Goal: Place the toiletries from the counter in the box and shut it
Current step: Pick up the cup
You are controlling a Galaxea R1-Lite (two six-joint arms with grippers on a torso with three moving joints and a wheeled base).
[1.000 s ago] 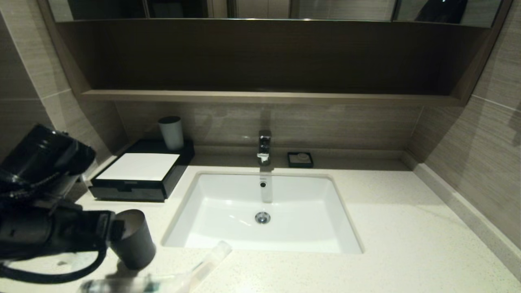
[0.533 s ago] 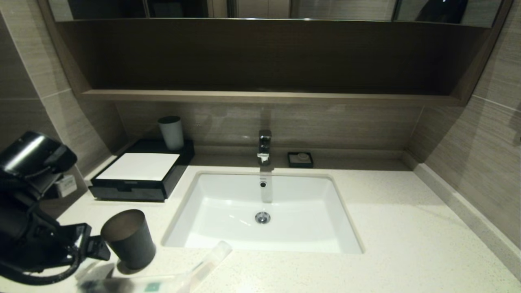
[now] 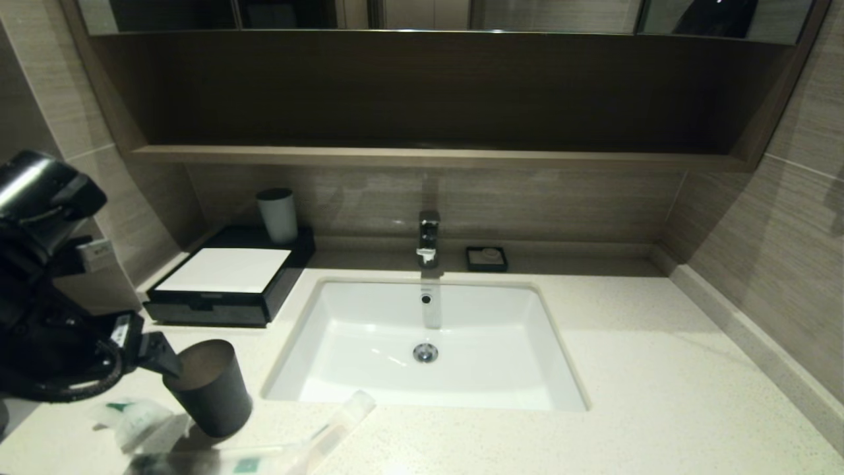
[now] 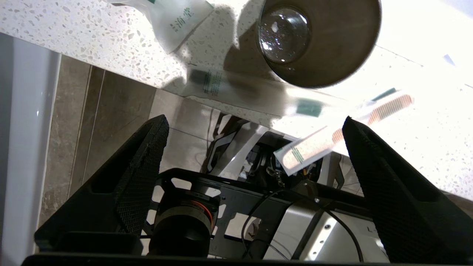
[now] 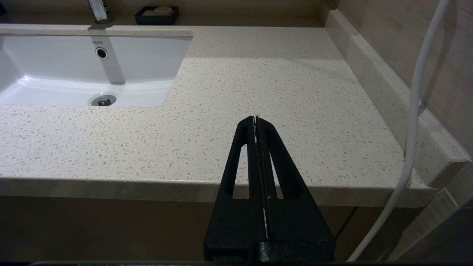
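While the left gripper (image 4: 255,125) hangs empty with jaws spread wide by the counter's front left corner, three translucent white plastic-wrapped toiletry packets lie on the cream speckled stone counter (image 3: 659,396) around a dark brown tumbler (image 3: 211,386). Short pouch (image 3: 135,422) sits left of it. One long slim packet (image 3: 224,460) runs along the front edge; the other (image 3: 343,415) angles toward the white sink basin (image 3: 369,369). Black box with white top panel (image 3: 227,284) sits back left, drawer closed. Right gripper (image 5: 256,120) is parked at the counter's front right, fingers pressed together.
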